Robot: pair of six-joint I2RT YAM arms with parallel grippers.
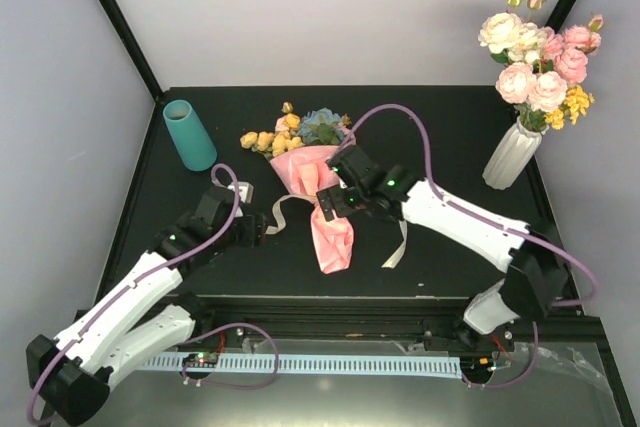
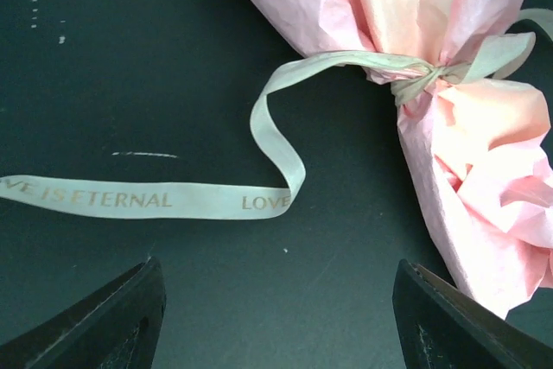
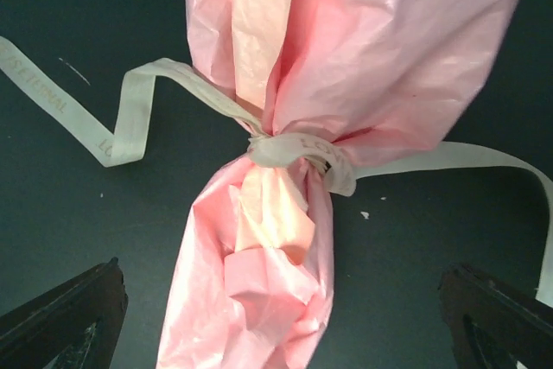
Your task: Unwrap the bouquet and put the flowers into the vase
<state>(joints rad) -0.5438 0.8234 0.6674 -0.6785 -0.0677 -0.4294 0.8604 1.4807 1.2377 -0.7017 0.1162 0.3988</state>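
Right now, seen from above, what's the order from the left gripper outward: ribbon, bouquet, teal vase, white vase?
From the left gripper:
1. ribbon, just beside it.
2. bouquet, table centre.
3. teal vase, back left.
4. white vase, back right.

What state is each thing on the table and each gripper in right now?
bouquet: lying flat, still wrapped and tied.
ribbon: knotted round the paper, tails loose.
teal vase: upright, no flowers inside.
white vase: upright, holding roses.
left gripper: open, holding nothing.
right gripper: open, holding nothing.
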